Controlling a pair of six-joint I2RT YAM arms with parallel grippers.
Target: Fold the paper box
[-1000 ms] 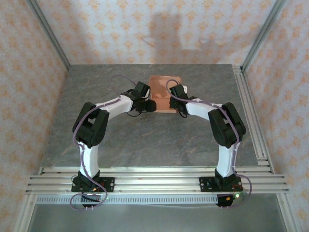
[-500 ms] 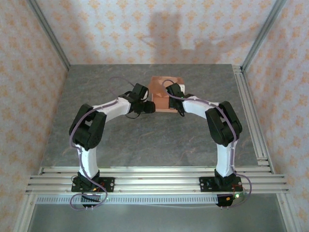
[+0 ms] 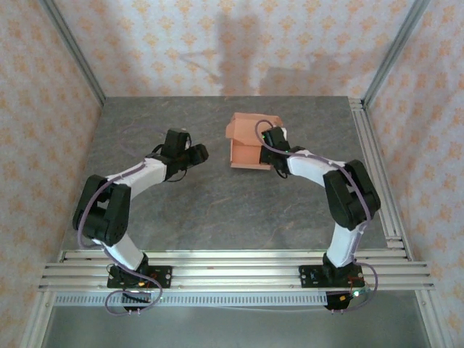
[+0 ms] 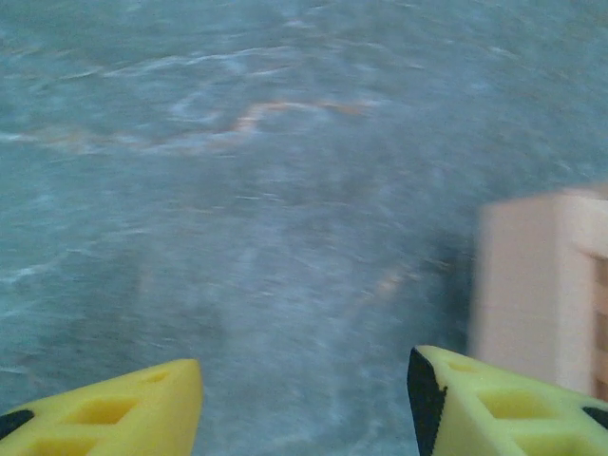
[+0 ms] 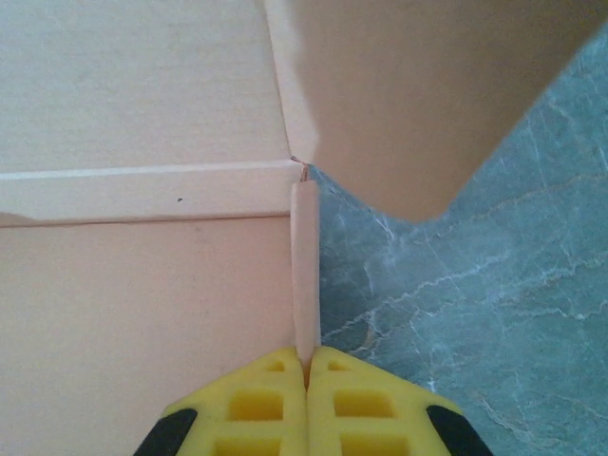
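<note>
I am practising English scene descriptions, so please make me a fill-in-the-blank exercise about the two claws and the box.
1. The right claw is ___ on a thin edge of the box.
2. The left claw stands ___, apart from the box.
3. The fingers of both claws are ___ in colour.
Missing words: shut; open; yellow.
</note>
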